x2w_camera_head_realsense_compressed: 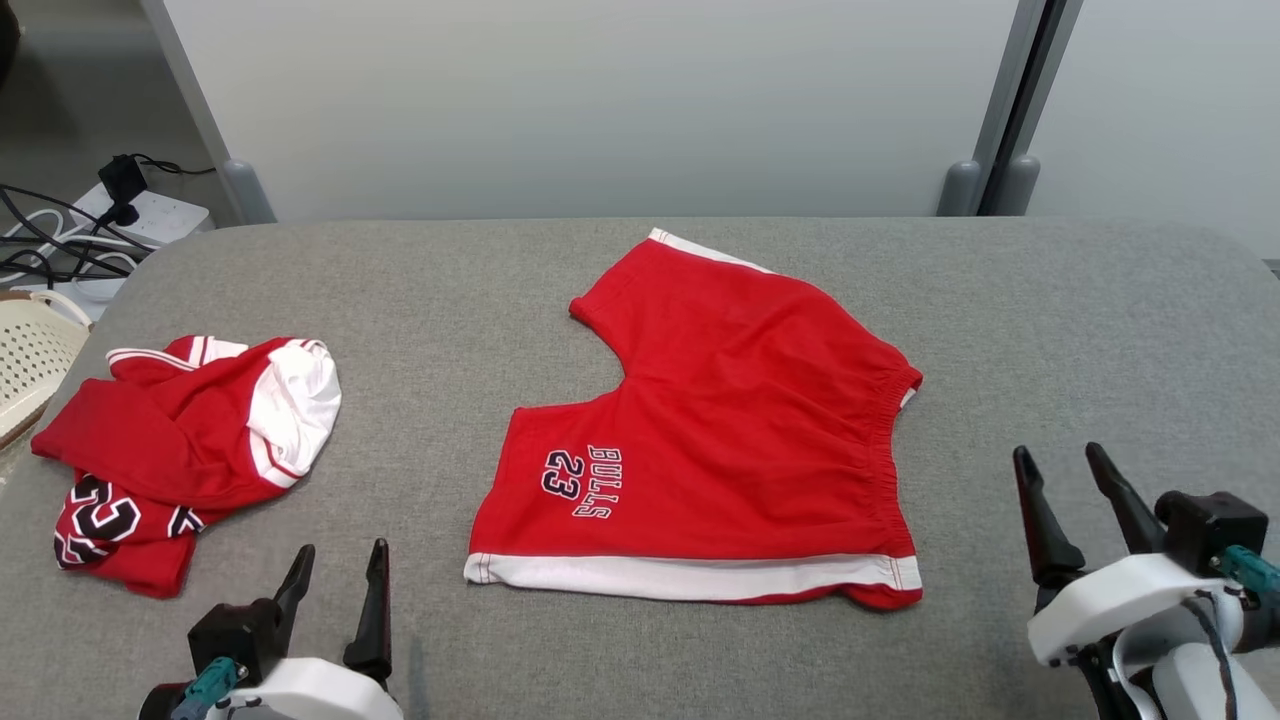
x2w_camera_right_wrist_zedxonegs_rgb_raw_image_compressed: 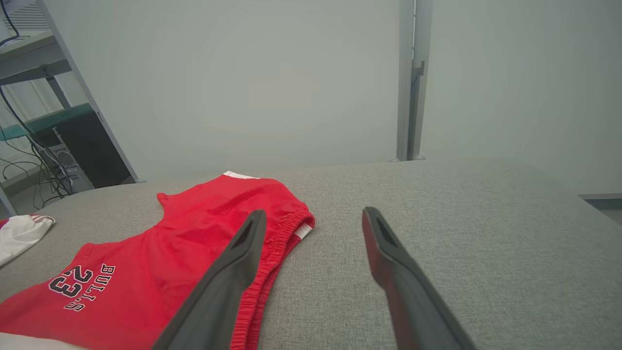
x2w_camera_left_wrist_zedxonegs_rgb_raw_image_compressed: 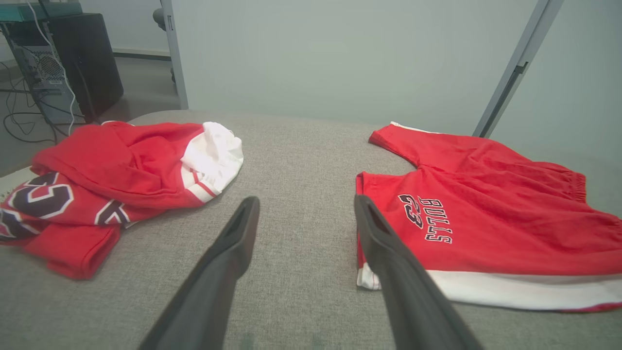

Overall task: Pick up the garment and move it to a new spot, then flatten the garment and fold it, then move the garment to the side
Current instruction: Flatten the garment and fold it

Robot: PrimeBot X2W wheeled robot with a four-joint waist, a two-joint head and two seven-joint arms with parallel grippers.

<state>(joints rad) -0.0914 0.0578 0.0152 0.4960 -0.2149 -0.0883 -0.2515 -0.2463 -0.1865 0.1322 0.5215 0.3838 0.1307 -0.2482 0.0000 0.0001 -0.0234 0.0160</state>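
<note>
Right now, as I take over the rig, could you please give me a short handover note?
Left hand: open, empty, near the table front edge, between jersey and shorts.
Right hand: open, empty, right of the shorts.
Shorts: spread flat mid-table, unfolded. Jersey: crumpled at the left.
Done: shorts look laid out and flattened.
Left: fold them, then move them aside.

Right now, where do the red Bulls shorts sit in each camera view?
Head view: the red shorts lie flat at the centre of the grey table.
Left wrist view: the shorts cover the right half.
Right wrist view: the shorts sit at the lower left.
Shared landmark: the BULLS 23 print.
</note>
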